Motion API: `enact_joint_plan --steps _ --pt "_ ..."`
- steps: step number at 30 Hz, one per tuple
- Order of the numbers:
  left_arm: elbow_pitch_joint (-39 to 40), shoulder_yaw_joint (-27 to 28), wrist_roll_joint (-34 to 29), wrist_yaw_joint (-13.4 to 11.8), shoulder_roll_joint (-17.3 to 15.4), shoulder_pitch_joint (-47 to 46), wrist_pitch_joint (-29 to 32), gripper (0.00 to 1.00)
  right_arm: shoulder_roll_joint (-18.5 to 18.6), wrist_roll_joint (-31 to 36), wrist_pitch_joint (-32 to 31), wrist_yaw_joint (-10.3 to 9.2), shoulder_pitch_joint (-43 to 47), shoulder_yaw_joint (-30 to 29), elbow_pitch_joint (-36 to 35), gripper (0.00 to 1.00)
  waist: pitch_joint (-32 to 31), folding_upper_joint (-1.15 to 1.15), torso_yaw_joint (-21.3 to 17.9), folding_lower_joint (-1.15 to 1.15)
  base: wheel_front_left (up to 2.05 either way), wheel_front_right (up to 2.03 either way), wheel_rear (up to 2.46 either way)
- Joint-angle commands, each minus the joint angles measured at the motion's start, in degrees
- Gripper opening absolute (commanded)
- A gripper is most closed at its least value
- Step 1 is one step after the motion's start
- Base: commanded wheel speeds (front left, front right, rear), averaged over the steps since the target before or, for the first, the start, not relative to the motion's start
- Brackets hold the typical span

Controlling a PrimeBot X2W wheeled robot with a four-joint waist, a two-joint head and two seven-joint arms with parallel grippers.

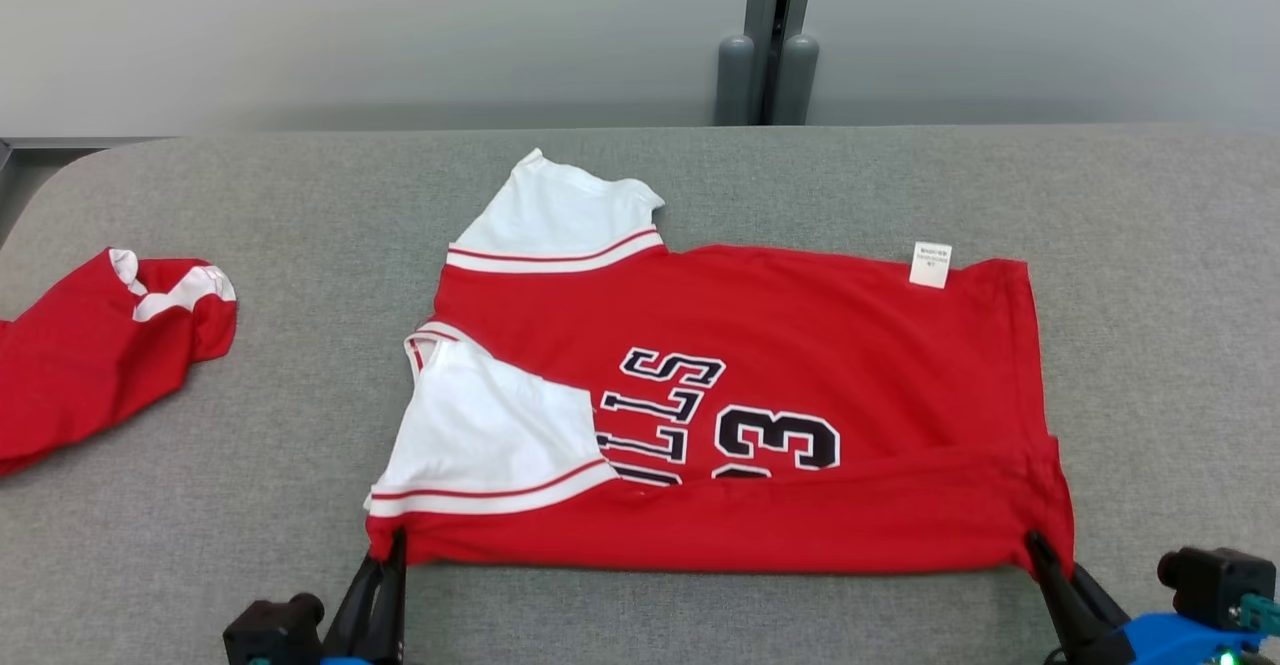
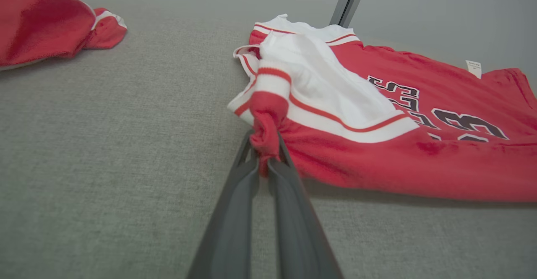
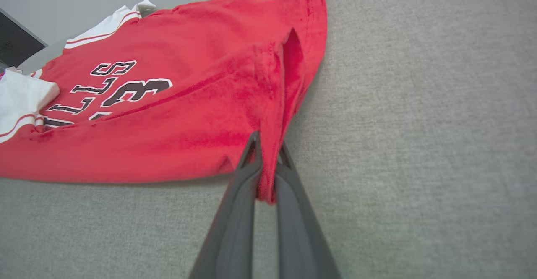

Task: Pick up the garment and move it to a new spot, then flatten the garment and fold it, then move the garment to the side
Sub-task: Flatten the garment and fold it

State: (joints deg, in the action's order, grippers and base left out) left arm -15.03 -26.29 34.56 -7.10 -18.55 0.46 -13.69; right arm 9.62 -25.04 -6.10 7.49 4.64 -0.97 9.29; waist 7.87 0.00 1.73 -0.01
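The garment [image 1: 760,395] is a red jersey with white sleeves and black lettering, lying sideways on the grey table, its near edge folded over. My left gripper [image 1: 392,550] is shut on the jersey's near left corner, below the white sleeve; in the left wrist view the red cloth [image 2: 266,123] bunches between the fingers [image 2: 235,195]. My right gripper [image 1: 1035,548] is shut on the near right corner at the hem; in the right wrist view the hem [image 3: 268,161] is pinched between its fingers [image 3: 241,195].
A second red garment [image 1: 90,345] with white trim lies crumpled at the table's left edge, also seen as a red heap [image 2: 46,19] in the left wrist view. The grey table [image 1: 250,465] runs wide around the jersey. A grey post [image 1: 768,65] stands behind the far edge.
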Motion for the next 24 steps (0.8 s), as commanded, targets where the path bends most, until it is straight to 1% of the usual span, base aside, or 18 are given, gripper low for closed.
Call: enact_joint_plan --steps 1,3,9,10,11,12,18,24 --pt "1.02 0.1 0.08 -0.68 -0.43 1.2 0.16 0.0 -0.46 0.4 -0.71 0.01 1.85 -0.6 -1.36 0.0 -0.12 0.0 0.16 0.01 0.0 0.0 0.0" --pt "2.35 -0.15 0.18 -1.14 -0.57 2.61 0.41 0.0 -0.94 0.74 -1.88 0.01 3.52 -1.18 -3.29 0.0 -0.18 0.0 0.36 0.01 0.0 0.0 0.0" --pt "3.67 -1.24 0.43 -1.57 -0.55 4.55 1.52 0.0 -2.15 0.99 -4.5 0.01 6.45 -3.38 -5.53 0.0 -0.41 0.0 0.88 0.01 0.0 0.0 0.0" --pt "3.64 -1.28 0.38 -1.67 -0.46 4.57 1.64 0.06 -2.33 1.22 -4.84 0.01 6.65 -3.56 -5.64 0.22 -0.51 0.0 0.9 0.01 0.0 0.0 0.0" --pt "3.55 -1.31 0.43 -1.69 -0.33 4.54 1.57 0.33 -2.53 1.32 -4.96 0.01 6.75 -3.73 -5.85 0.45 -0.63 0.0 0.87 0.01 0.0 0.0 0.0" --pt "3.41 -1.36 0.42 -1.63 -0.22 4.33 1.39 1.0 -2.69 1.42 -5.14 0.01 6.89 -3.89 -5.91 1.0 -0.71 0.0 0.83 0.01 0.0 0.0 0.0" --pt "2.89 0.08 -0.44 -1.55 -0.27 2.46 -0.27 1.0 -3.36 2.13 -3.46 0.02 4.77 -4.85 -6.69 1.0 -1.28 0.0 -0.09 0.01 0.0 0.0 0.0" --pt "4.92 3.29 -2.47 -2.23 -0.79 0.78 -1.35 1.0 -3.4 3.22 1.28 0.02 1.39 -6.04 -8.26 1.0 -1.62 0.0 -1.17 0.01 0.0 0.0 0.0"
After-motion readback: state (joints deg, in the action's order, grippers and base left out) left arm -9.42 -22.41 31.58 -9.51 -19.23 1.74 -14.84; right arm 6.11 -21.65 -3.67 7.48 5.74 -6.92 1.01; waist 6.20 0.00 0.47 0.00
